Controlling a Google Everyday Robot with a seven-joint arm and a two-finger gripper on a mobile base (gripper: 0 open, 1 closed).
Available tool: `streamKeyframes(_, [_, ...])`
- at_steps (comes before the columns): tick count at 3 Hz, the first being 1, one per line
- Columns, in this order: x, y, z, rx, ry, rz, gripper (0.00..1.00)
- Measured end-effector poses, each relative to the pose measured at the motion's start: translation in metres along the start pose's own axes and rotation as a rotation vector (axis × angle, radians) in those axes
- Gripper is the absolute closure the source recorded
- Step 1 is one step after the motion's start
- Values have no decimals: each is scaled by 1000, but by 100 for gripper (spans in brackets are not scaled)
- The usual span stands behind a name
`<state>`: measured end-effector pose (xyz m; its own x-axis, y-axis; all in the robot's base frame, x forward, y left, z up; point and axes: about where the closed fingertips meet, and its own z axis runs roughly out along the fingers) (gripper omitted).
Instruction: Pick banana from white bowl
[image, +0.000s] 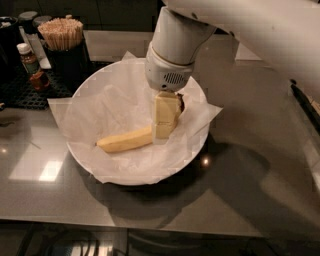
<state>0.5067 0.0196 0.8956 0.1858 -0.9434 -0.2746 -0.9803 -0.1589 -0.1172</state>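
Gripper low over the stem end of the banana in the white bowl

The banana (125, 141) lies in the bowl (80, 155), which stands near the middle of the worktop. Its long axis runs from the near-left up toward the far-right edge. The gripper (164, 127) hangs straight down over its right end, blocky pale pads meeting the fruit there, so most of the banana stretches away to the left. Whether the gripper is spread or clamped I cannot tell. The fruit looks smooth and gently curved, the paper liner (205, 112) crinkled and thin, the worktop grey and glossy. A cup of wooden sticks (61, 32) and a small bottle (29, 60) stand at the far left corner.
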Motion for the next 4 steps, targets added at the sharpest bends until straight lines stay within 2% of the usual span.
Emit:
streamKeyframes(1, [5, 5, 22, -32, -24, 7, 0])
streamKeyframes(2, [5, 5, 22, -32, -24, 7, 0])
streamKeyframes(4, [5, 5, 22, -32, -24, 7, 27])
